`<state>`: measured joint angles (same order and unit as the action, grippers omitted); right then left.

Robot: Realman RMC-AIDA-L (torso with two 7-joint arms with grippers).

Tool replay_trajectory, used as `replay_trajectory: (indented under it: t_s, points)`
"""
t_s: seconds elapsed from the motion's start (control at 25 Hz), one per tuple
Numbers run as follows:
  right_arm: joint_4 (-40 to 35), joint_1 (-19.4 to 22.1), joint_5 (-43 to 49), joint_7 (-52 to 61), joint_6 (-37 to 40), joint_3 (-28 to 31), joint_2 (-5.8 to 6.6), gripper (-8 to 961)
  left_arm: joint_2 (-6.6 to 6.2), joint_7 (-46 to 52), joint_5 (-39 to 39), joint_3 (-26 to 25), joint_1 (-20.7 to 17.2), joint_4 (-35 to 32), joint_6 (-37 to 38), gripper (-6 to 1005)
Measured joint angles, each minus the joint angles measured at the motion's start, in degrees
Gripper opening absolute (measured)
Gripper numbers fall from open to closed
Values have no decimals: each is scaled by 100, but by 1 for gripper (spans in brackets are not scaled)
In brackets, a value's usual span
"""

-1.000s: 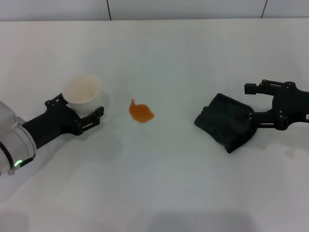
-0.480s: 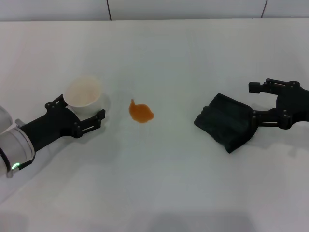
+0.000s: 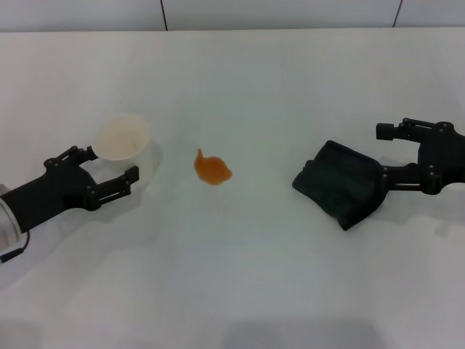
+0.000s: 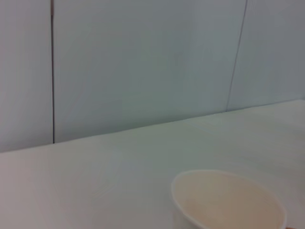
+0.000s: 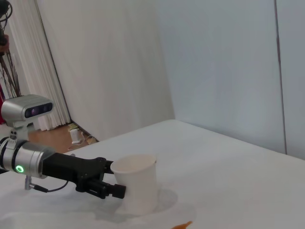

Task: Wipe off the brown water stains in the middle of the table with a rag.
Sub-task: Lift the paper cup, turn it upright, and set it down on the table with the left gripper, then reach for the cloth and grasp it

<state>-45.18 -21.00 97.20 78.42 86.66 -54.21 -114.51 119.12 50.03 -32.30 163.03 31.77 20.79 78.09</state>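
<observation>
The brown water stain point(image 3: 212, 169) is a small orange-brown blot with a little tail in the middle of the white table point(image 3: 240, 276). Its edge just shows in the right wrist view point(image 5: 183, 224). The dark rag point(image 3: 338, 183) lies crumpled to the right of it. My right gripper point(image 3: 383, 154) is open at the rag's right edge, with its near finger above the cloth. My left gripper point(image 3: 109, 166) is open and empty, just in front and to the left of a white cup point(image 3: 122, 138). It also shows in the right wrist view point(image 5: 102, 183).
The white cup stands upright left of the stain and also shows in the left wrist view point(image 4: 228, 200) and the right wrist view point(image 5: 136, 183). A grey wall runs behind the table's far edge point(image 3: 232, 29).
My left gripper has drawn back from the cup toward the left and nearer to me, leaving the cup standing. My right gripper has shifted slightly right beside the rag.
</observation>
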Motion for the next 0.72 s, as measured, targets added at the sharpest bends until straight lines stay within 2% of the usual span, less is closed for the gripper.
replay_trajectory:
  t_s: [0.32,0.6,0.72]
  points:
    - [0,6,0,3,33,69,-19,788,-13,1141,482,9,169,921,639,894]
    - [0,9,0,15,39,104,-19,786,-48,2240,825,9,329,2208,1911,894]
    - [-1,5,0,9,39,155,-25,786,-123,2754,1062,14,492,2775,2471,893]
